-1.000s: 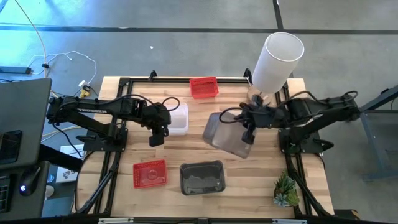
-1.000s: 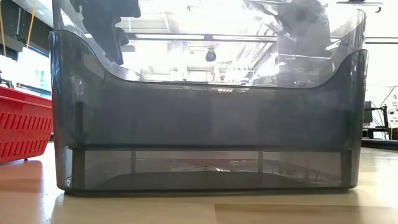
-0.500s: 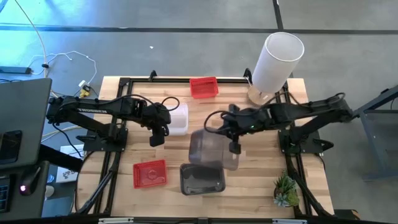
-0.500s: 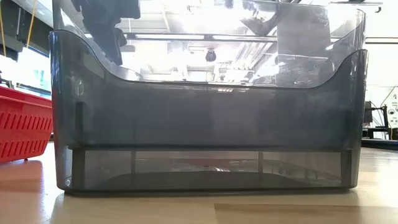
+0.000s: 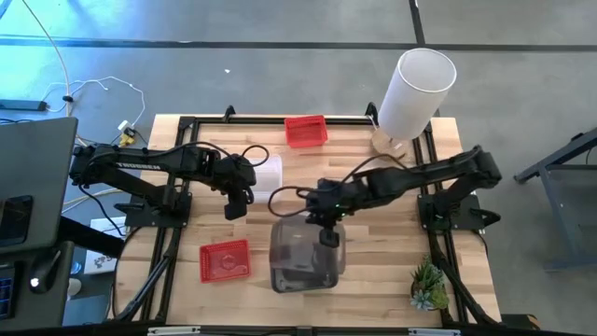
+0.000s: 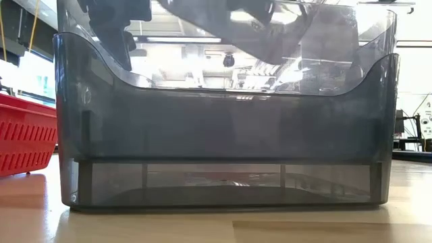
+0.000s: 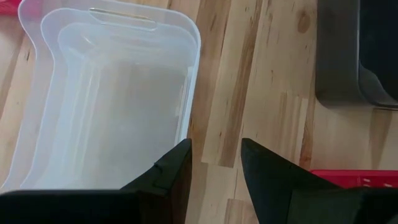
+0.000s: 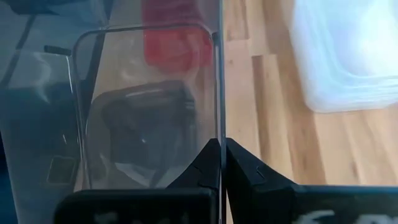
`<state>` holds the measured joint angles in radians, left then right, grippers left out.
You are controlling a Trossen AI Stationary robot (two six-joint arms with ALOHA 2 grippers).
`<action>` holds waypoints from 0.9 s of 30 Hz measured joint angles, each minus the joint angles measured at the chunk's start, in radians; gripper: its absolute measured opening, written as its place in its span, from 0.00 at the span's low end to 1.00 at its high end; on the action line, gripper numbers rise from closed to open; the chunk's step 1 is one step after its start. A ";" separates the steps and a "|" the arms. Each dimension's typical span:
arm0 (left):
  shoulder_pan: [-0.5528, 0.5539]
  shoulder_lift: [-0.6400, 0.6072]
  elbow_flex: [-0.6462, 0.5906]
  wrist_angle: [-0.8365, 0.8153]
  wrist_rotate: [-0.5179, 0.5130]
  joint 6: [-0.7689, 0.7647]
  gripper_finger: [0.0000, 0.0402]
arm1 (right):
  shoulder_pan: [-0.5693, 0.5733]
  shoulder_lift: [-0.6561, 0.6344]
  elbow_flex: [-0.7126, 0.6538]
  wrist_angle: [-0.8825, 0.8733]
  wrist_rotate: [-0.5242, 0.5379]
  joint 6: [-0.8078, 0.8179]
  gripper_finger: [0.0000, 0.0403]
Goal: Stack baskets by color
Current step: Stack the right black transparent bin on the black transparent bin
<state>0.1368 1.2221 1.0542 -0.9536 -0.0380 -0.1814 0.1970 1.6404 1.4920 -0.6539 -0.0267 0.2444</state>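
You are watching the right gripper (image 5: 326,224), clenched on a smoky grey basket's (image 5: 312,245) thin wall, carrying it over the grey basket (image 5: 284,278) at the table's front edge, seemingly tilted, risking a jammed, crooked nest.

The right gripper (image 5: 328,233) holds the wall of a smoky basket (image 5: 300,245) directly above another smoky basket (image 5: 303,277) on the table. A red basket (image 5: 225,260) lies to its left. Beside the left gripper (image 5: 233,207) stands the clear basket (image 5: 269,177); farther behind, a second red basket (image 5: 305,131).
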 joint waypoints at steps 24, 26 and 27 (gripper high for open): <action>0.000 0.000 0.000 -0.015 -0.003 0.001 0.31 | 0.000 0.124 0.034 -0.003 -0.089 -0.086 0.00; 0.000 0.000 0.000 -0.015 -0.003 0.001 0.31 | 0.000 0.130 0.034 -0.006 -0.093 -0.089 0.00; 0.000 0.000 0.000 -0.015 -0.003 0.001 0.31 | 0.000 0.132 0.033 -0.009 -0.102 -0.089 0.00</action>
<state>0.1368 1.2221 1.0542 -0.9691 -0.0410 -0.1806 0.1968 1.7729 1.5251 -0.6630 -0.1283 0.1558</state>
